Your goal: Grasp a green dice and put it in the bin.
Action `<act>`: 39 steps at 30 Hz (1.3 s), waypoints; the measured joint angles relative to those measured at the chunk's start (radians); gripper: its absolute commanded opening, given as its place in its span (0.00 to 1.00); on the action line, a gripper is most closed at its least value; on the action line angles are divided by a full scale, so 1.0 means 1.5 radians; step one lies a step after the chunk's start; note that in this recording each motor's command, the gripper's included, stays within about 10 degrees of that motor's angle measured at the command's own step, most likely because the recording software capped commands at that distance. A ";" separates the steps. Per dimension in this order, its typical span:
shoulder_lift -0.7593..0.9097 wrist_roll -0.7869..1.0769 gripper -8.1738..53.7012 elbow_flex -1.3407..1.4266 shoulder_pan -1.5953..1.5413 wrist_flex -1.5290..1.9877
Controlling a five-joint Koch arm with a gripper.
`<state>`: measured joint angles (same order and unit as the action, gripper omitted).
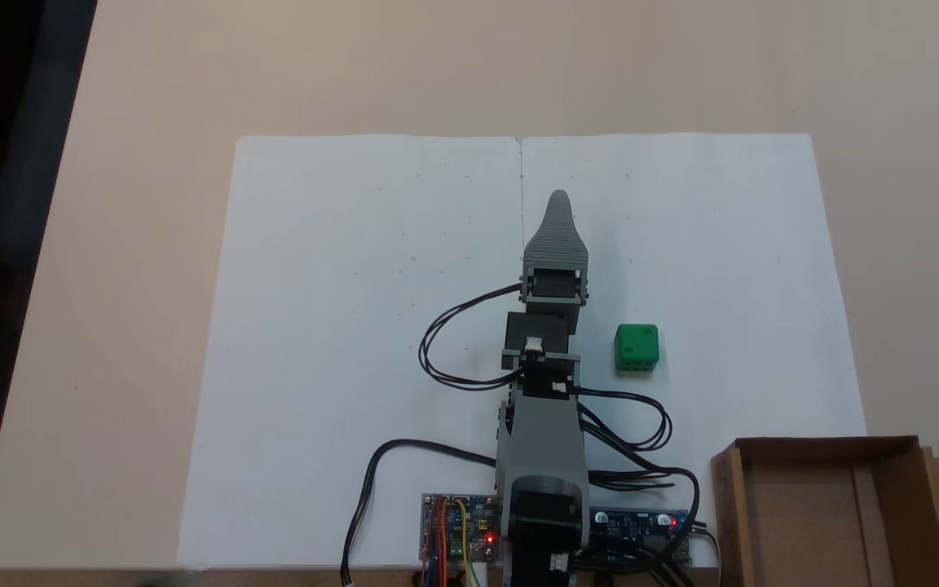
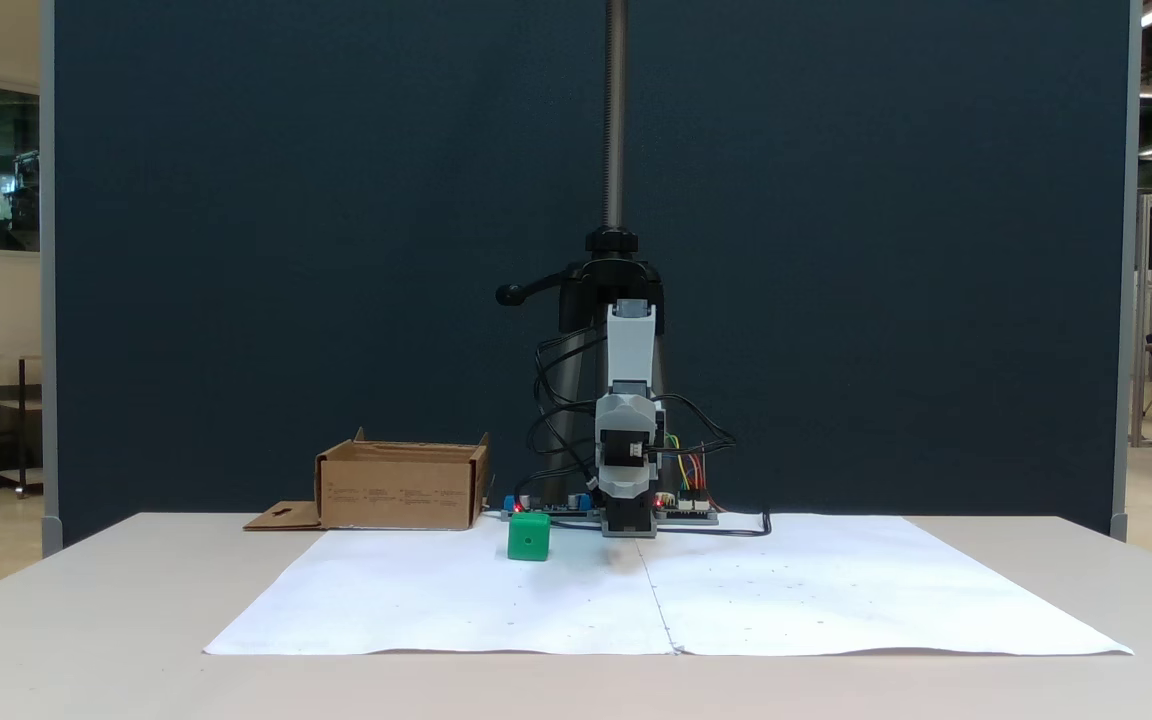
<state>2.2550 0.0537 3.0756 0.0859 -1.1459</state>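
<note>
So nothing is grasped yet: my gripper points along the paper's midline, jaws stacked, so I cannot tell their state. The green dice sits beside the arm, near the bin. Next I judge a swing toward it.

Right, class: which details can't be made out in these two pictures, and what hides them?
- Gripper: from above one tip shows, jaws stacked; open or shut cannot be told.
- Bin: cut off by the bottom edge from above; from the front its wall hides the floor.
- Dice: pips too small to count.
- Arm base: hidden under the arm from above.
</note>
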 measured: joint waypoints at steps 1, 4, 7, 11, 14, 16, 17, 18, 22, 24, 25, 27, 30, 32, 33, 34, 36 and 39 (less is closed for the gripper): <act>0.000 0.000 0.84 0.000 0.000 0.000; 0.000 0.000 0.83 0.000 0.000 -0.001; 0.000 0.000 0.83 0.000 -0.001 -0.002; 0.000 0.000 0.83 0.000 0.000 -0.002; 0.000 0.000 0.83 0.000 0.000 -0.002; 0.000 0.000 0.83 -0.002 0.000 -0.002; 0.000 0.000 0.83 -0.004 0.000 -0.002; 0.000 0.000 0.81 -0.006 0.005 -0.002; 0.000 0.000 0.78 -0.021 0.007 -0.002; 0.000 0.000 0.79 -0.031 0.015 0.005; 0.000 0.000 0.79 -0.043 0.016 0.028; 0.000 0.000 0.79 -0.090 0.016 0.093; 0.000 0.000 0.79 -0.156 0.021 0.211; 0.000 0.000 0.79 -0.190 0.040 0.300; 0.000 0.000 0.80 -0.209 0.047 0.347; 0.000 0.000 0.80 -0.225 0.052 0.394; 0.000 0.000 0.83 -0.250 0.054 0.485; 0.000 0.000 0.84 -0.307 0.059 0.617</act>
<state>2.2550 0.0537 2.6154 0.1749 -0.2209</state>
